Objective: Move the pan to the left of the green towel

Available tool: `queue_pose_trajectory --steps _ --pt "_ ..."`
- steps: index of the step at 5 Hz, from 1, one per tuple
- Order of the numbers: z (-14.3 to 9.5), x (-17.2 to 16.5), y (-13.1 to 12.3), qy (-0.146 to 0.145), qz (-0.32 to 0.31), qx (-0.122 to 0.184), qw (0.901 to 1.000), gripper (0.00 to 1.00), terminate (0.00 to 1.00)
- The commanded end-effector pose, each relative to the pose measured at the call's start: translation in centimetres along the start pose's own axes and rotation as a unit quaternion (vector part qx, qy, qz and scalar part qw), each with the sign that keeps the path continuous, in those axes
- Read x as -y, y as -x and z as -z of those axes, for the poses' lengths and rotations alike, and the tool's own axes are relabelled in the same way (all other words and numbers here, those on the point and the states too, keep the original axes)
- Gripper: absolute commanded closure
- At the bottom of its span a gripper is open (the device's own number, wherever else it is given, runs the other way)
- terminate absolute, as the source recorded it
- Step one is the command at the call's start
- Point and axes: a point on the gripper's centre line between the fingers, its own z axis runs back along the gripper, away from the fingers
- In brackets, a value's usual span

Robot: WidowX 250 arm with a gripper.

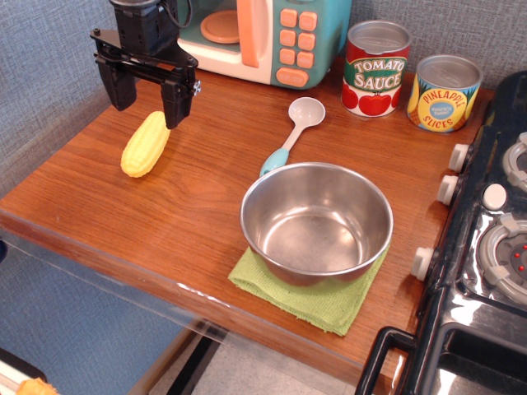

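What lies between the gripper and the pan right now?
In observation.image, only bare wooden table separates the gripper from the pan; the corn sits just below the gripper.

The gripper (146, 92) is matte black, with two blocky fingers, small silver screws and a dark cable.

A toy corn cob (146, 144), spoon (293, 132), tomato sauce can (376, 68), pineapple can (444, 93), toy microwave (263, 37) and stove (490, 247) share the counter.

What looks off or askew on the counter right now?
Nothing spilled or damaged. The pan sits on the green towel, not left of it, and the towel's front corner reaches the counter edge. The gripper hangs open above the corn.
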Motion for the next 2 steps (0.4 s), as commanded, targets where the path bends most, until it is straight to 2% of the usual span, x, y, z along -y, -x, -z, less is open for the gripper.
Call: queue_pose_trajectory --steps 1,2 --pt "0.0 0.0 0.0 0.000 0.000 0.000 1.0000 0.00 0.00" --pt "-2.0 3.5 -0.2 0.022 0.035 0.028 0.9988 0.00 0.00"
